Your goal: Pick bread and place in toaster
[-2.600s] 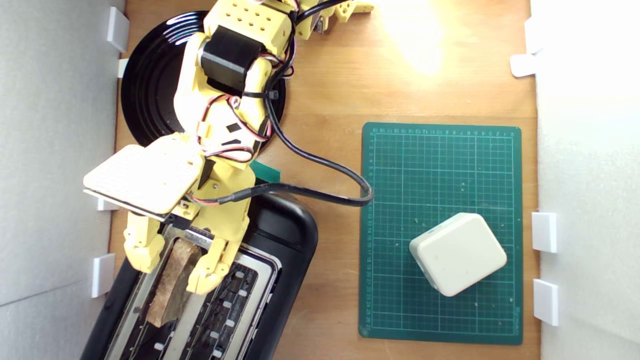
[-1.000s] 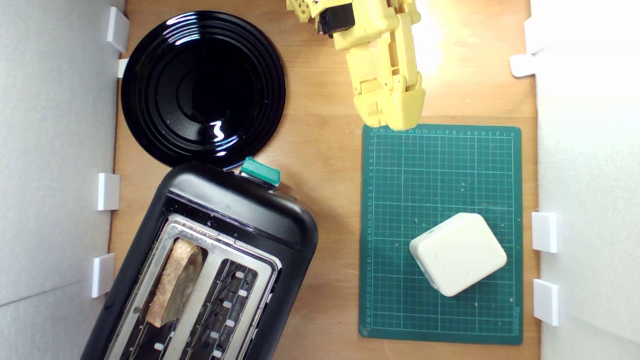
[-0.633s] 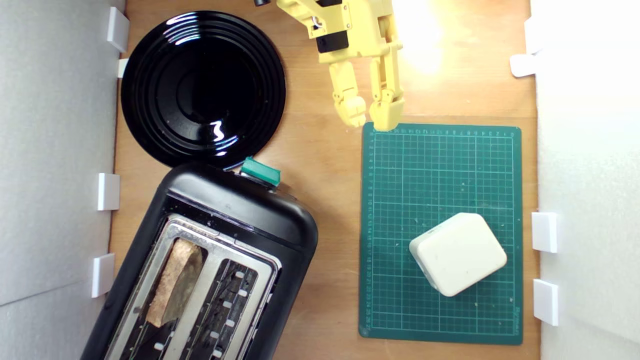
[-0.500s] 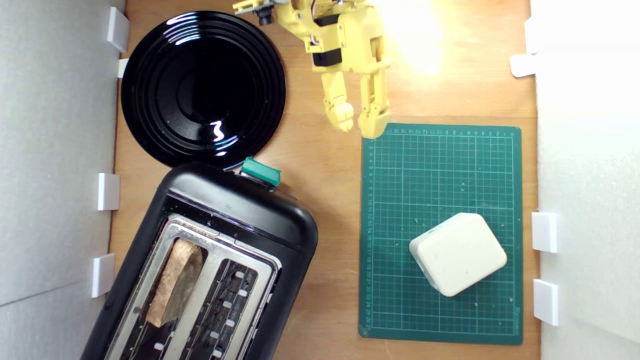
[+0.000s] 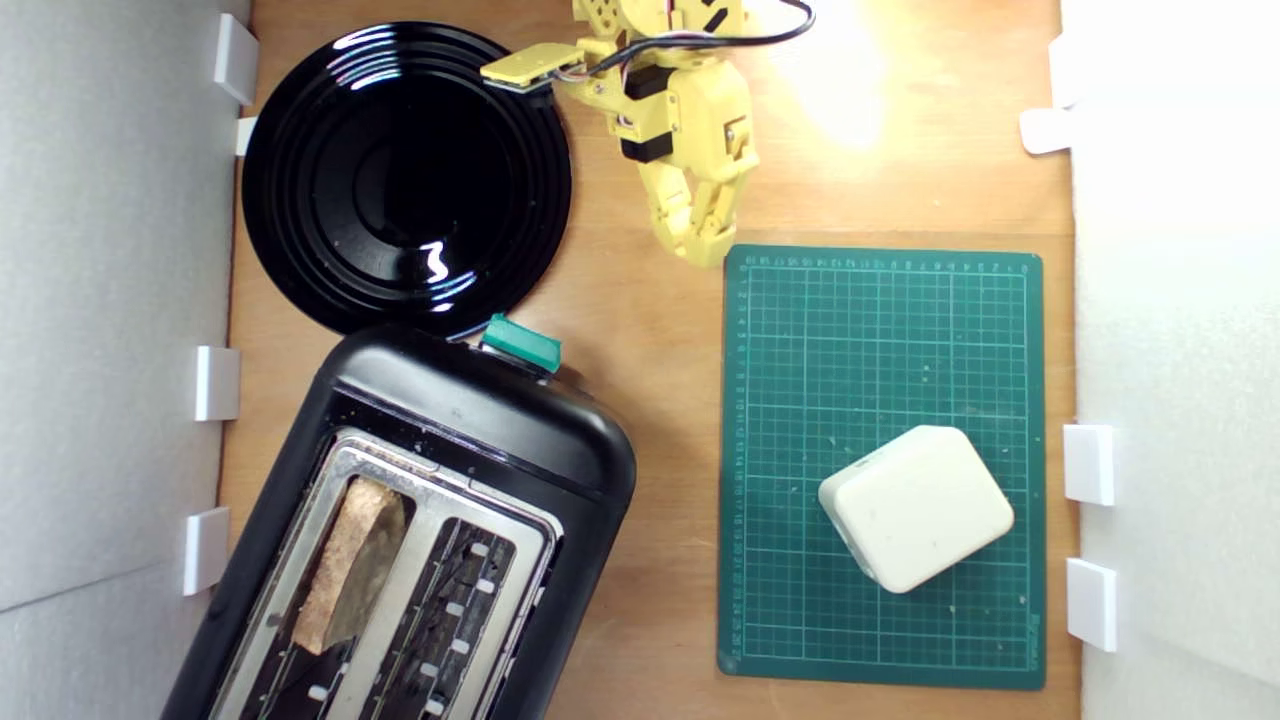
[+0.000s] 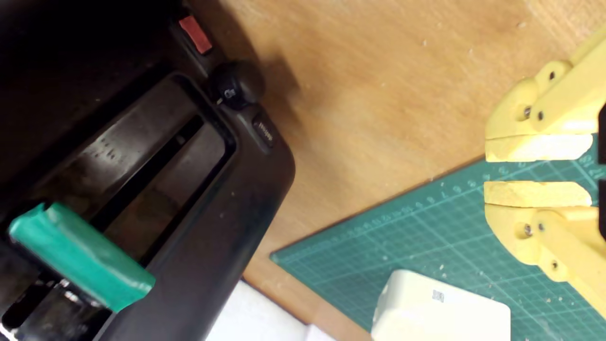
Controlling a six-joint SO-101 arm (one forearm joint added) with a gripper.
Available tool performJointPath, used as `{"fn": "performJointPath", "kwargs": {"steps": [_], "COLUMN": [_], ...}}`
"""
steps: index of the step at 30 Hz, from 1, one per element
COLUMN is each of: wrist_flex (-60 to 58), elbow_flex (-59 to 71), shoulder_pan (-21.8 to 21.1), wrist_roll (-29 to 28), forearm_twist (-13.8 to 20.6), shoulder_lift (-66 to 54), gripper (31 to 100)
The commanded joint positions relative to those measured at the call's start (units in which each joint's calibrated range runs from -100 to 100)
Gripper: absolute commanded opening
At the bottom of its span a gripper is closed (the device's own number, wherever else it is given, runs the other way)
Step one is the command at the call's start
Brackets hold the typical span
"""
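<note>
The gripper hung empty, its jaws nearly together, over bare wood near the mat, well apart from the toaster, so parking clear looked wisest, since the bread, tan crust up, stood in a slot.

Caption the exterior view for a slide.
Bread sits in the toaster; empty claw hangs between plate and mat.

Yellow arm folded back, end effector empty, fingers nearly closed, narrow gap between.
</note>
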Motion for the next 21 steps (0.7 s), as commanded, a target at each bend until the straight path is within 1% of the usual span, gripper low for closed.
{"fn": "performJointPath", "kwargs": {"steps": [1, 5, 10, 16, 21], "wrist_flex": [-0.44, -0.44, -0.44, -0.44, -0.44], "elbow_flex": [0.21, 0.21, 0.21, 0.21, 0.21], "shoulder_pan": [-0.1, -0.5, -0.02, 0.14, 0.22], "wrist_roll": [-1.03, -2.97, -3.44, -3.49, -4.17], "forearm_twist": [-0.19, 0.08, 0.08, 0.08, 0.08], "shoulder_lift": [-0.51, -0.51, -0.51, -0.51, -0.51], "gripper": [44.6, 42.1, 40.5, 36.9, 35.9]}}
